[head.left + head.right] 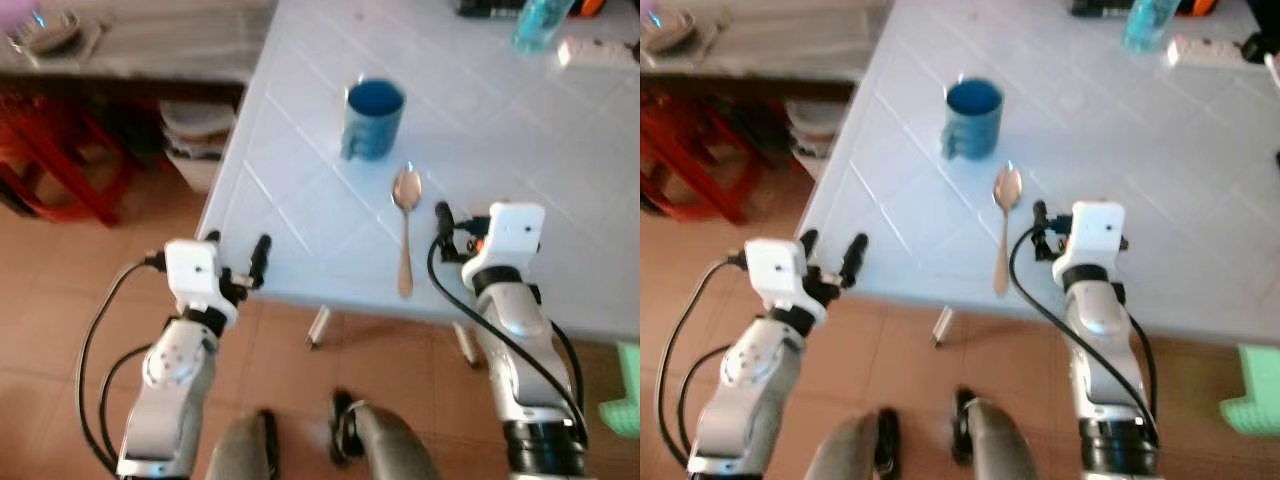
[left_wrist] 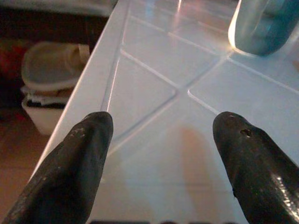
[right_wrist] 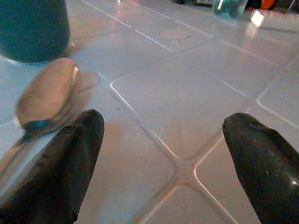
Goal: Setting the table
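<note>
White tiled table across the upper right of the head views, grooved in diagonal squares, its near edge running just ahead of both arms. Terracotta tile floor below and to the left. Grey counter at the far left with a dish on it, blurred; red stool under that, and a lidded white bin tucked beside the table's left edge. Left arm raised at the table's near left corner, left gripper with fingers spread wide, empty, hovering just over the edge. Right arm reaching over the near edge further along, right gripper likewise spread wide and empty, low over the tiles, just to the right of the spoon. Blue mug upright on the table, well in from the edge, handle turned toward the robot's left; empty as far as visible. Metal spoon flat on the table just in front of the mug, bowl toward the mug, handle pointing to the near edge, apart from the mug. At the far side, a bluish bottle, a white power strip and some dark items, too blurred to name. Green object at the right edge near the floor, unclear.
</note>
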You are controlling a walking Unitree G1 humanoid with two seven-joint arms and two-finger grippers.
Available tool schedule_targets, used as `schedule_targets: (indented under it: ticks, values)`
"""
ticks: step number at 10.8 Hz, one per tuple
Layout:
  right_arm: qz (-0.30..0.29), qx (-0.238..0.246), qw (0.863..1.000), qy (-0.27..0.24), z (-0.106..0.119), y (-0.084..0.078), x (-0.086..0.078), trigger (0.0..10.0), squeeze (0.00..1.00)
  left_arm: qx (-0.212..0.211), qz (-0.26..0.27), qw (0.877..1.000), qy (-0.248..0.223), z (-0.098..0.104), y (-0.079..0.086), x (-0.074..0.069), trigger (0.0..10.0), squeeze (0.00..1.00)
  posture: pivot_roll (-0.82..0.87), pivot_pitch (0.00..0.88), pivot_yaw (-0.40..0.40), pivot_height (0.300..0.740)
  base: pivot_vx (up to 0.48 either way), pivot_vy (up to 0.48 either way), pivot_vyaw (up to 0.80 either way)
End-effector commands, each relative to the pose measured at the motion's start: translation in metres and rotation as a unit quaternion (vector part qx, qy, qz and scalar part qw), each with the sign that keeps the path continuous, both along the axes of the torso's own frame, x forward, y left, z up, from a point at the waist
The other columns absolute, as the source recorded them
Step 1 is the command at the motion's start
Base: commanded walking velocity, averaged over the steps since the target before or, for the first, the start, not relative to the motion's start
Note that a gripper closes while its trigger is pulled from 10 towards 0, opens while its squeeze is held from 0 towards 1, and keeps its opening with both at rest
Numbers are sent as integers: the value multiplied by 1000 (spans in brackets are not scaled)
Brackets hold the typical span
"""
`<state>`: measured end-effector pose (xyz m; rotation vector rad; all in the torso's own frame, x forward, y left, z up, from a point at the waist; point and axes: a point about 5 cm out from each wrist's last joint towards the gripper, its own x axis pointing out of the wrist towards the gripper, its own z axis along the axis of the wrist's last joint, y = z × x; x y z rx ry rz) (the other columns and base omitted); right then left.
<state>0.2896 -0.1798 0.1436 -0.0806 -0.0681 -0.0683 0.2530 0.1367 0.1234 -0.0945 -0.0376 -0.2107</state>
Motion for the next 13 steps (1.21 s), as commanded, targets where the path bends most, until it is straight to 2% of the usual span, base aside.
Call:
schedule_targets:
  ticks: [1, 3, 4, 9, 10, 11, 12, 13]
  values:
    - [15, -1, 1000, -13, 4, 6, -3, 10000, 0, 2, 3, 1000, 4, -1, 2, -2, 10000, 0, -44, 223, 12, 740, 0, 0, 0]
    - [77, -2, 997, -31, 11, 23, -4, 10000, 0, 2, 1, 1000, 6, -1, 1, -3, 10000, 0, -46, 229, 14, 740, 0, 0, 0]
    - [82, -5, 996, -24, 7, 27, -7, 10000, 0, 2, -2, 1000, 8, -2, 1, -3, 10000, 0, -46, 229, 13, 740, 0, 0, 0]
    - [87, 15, 995, 49, -13, 27, -7, 10000, 0, 1, -12, 1000, 16, -5, -2, -4, 10000, 0, -50, 233, 12, 740, 0, 0, 0]
    - [74, 23, 995, 69, -18, 24, -8, 8118, 0, 1, -14, 1000, 17, -5, -3, -4, 10000, 0, -49, 233, 11, 740, 0, 0, 0]
    - [69, 30, 994, 76, -20, 23, -9, 4431, 0, 1, -15, 1000, 17, -5, -3, -4, 10000, 0, -50, 232, 12, 740, 0, 0, 0]
    - [62, 42, 993, 94, -25, 22, -10, 0, 0, 0, -17, 1000, 18, -5, -3, -4, 10000, 0, -51, 233, 12, 740, 0, 0, 0]
    - [61, 50, 992, 101, -26, 22, -11, 0, 0, 0, -18, 1000, 17, -4, -4, -4, 10000, 0, -52, 233, 12, 740, 0, 0, 0]
